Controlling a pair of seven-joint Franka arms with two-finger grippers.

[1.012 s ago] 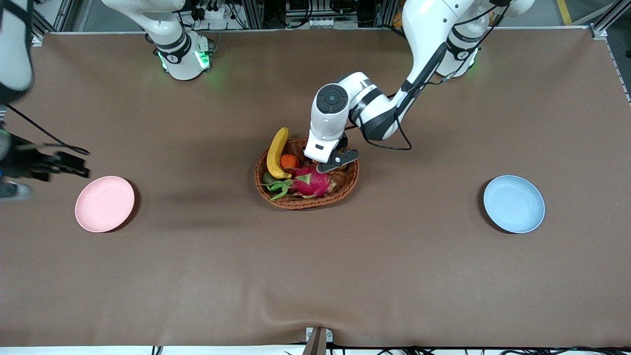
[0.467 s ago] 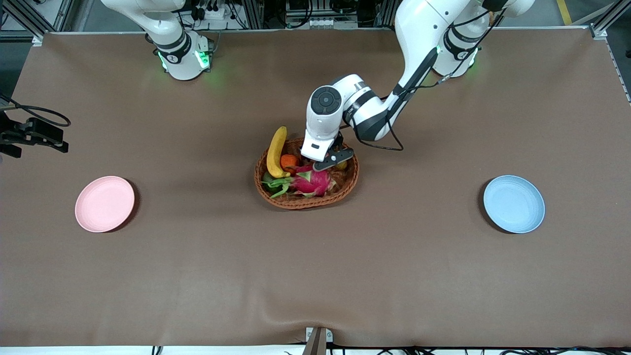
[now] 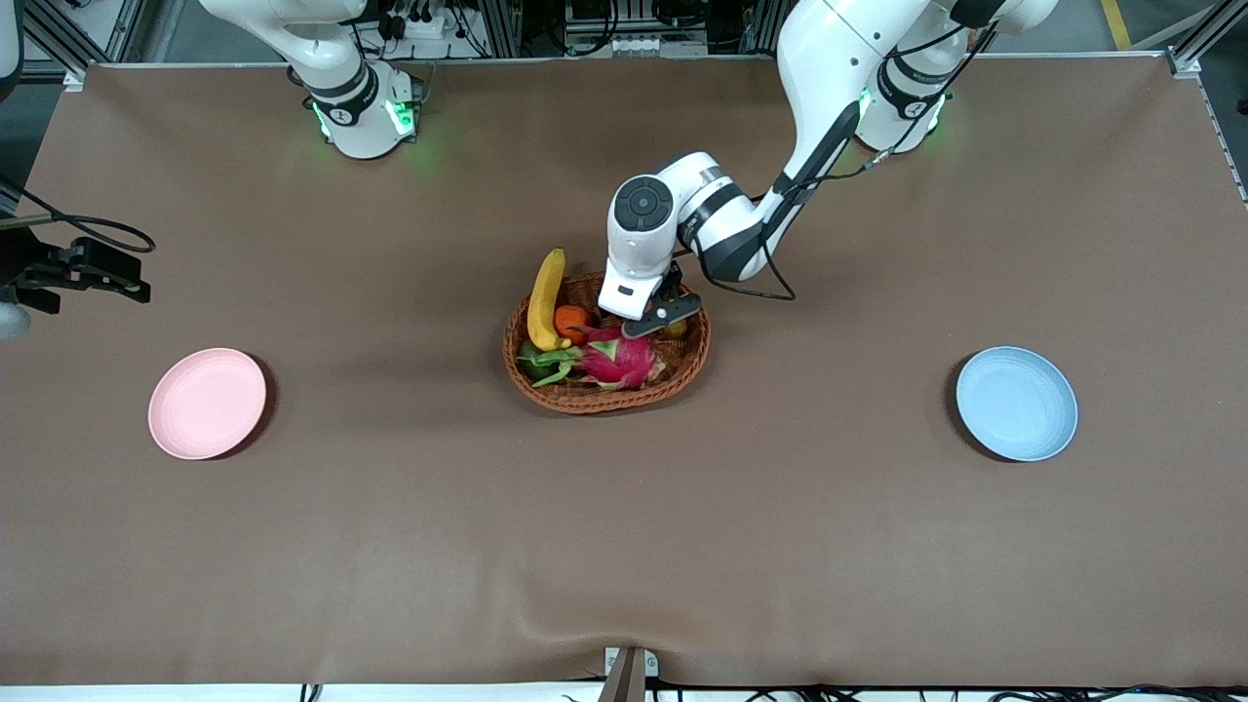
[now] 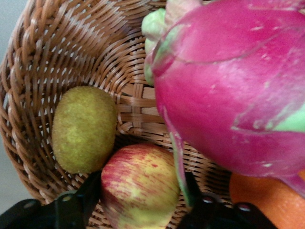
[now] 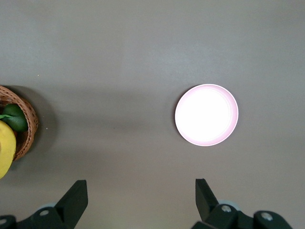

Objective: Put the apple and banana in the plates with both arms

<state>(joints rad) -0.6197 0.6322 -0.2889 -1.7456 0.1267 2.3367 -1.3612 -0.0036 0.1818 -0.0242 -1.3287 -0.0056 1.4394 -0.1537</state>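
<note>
Nearest the front camera lie the two plates, the pink plate point(image 3: 207, 403) at the right arm's end of the table and the blue plate point(image 3: 1017, 403) at the left arm's end, both bare and well apart from the basket point(image 3: 604, 392) between them. In that basket the dragon fruit point(image 3: 616, 360) sits nearest, bulky and touching the apple point(image 4: 139, 186), which rests against the wicker wall with the kiwi point(image 4: 84, 129) just beside it. The left gripper point(image 4: 138, 210) is down in the basket with its fingers point(image 4: 78, 202) still mostly open on either side of the apple, so the grip is not yet made. The smart move once the fingers have closed is a straight, slow lift: the dragon fruit's leafy scale lies across one side of the apple and could drag, and the kiwi could roll. Once clear of the rim, carry it toward the blue plate. A little farther off, the orange point(image 3: 572, 318) sits beside the banana point(image 3: 546, 298), which leans over the farther rim, untouched. The right gripper point(image 5: 138, 202) hangs spread wide and empty above bare table near the pink plate; the right arm waits, and the banana should be an easy reach for it.
</note>
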